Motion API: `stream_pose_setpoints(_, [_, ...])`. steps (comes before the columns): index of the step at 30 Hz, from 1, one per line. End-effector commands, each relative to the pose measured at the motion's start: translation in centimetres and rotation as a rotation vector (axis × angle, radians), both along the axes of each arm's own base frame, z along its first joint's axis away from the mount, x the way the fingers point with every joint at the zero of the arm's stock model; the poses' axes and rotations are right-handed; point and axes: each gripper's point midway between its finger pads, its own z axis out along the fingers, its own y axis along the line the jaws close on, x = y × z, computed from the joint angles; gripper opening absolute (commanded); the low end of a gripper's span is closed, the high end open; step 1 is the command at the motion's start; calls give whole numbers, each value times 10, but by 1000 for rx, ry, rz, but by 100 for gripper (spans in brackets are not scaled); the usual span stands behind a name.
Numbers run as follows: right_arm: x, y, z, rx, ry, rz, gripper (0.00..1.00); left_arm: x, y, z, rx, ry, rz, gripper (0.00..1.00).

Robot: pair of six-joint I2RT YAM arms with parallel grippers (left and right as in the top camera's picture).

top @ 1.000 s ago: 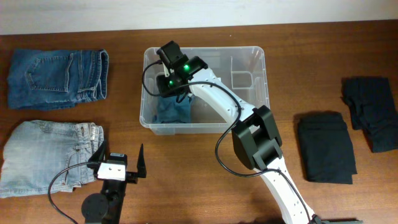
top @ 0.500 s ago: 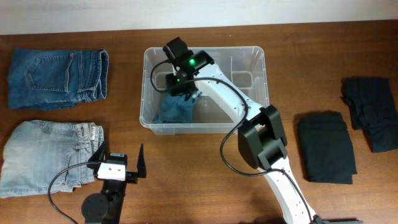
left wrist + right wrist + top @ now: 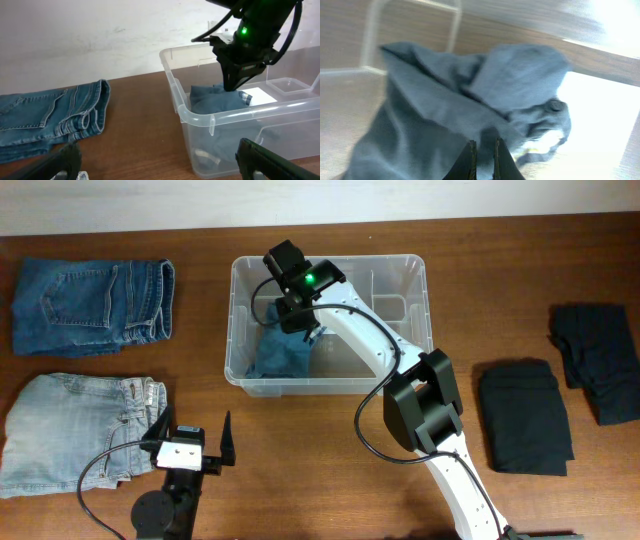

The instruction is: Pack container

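Note:
The clear plastic container point(image 3: 415, 262) stands at the table's back centre; it also shows in the left wrist view point(image 3: 172, 75). A crumpled soft blue garment point(image 3: 283, 358) lies in its left half. My right gripper point(image 3: 296, 328) reaches down into the container, and its fingers point(image 3: 484, 150) are nearly together, pinched on a fold of that garment point(image 3: 445, 110). In the left wrist view the right gripper's tip point(image 3: 232, 86) touches the top of the cloth point(image 3: 215, 100). My left gripper point(image 3: 190, 445) is open and empty near the front edge, left of the container.
Dark blue jeans point(image 3: 90, 305) lie at the back left, light blue jeans point(image 3: 80, 425) at the front left. Two folded black garments point(image 3: 525, 415) point(image 3: 598, 360) lie at the right. A small clear tray point(image 3: 385, 308) sits in the container's right half.
My right gripper has shifted a little right and towards the back inside the container, and the blue garment has shifted slightly with it. The left arm has not moved.

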Motion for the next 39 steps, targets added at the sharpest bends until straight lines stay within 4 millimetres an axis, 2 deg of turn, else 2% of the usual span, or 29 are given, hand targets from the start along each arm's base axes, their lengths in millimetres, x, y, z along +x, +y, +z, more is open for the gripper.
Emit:
stream_pose_setpoints(1, [9, -27, 20, -95, -77, -87, 8, 0, 0, -1, 15, -1, -3, 99])
stream_pose_setpoints(4, [1, -29, 16, -97, -36, -104, 8, 0, 0, -1, 15, 0, -3, 99])
stream_pose_setpoints(9, [-11, -4, 3, 25, 55, -54, 8, 0, 0, -1, 15, 0, -3, 99])
stream_pose_setpoints(14, [-16, 6, -25, 52, 116, -36, 8, 0, 0, -1, 15, -1, -3, 99])
stream_pose_setpoints(22, [-12, 31, -20, 174, 113, 15, 8, 0, 0, -1, 15, -1, -3, 99])
stream_pose_setpoints(26, [-6, 27, -19, 152, 86, 5, 9, 0, 0, -1, 15, -1, -3, 99])
stream_pose_setpoints(30, [-9, 34, -13, 176, 87, 88, 9, 0, 0, -1, 15, -1, -3, 99])
stream_pose_setpoints(32, [-5, 29, -6, 150, 66, 76, 9, 0, 0, -1, 15, 0, -3, 99])
stream_pose_setpoints(35, [4, 14, 23, 81, -9, 44, 9, 0, 0, -1, 15, 0, -3, 99])
stream_pose_setpoints(37, [7, 3, 72, 57, -84, 22, 12, 0, 0, -1, 15, 0, -3, 99])
stream_pose_setpoints(39, [-1, 1, 100, 76, -86, 29, 13, 0, 0, -1, 15, -1, -3, 99])
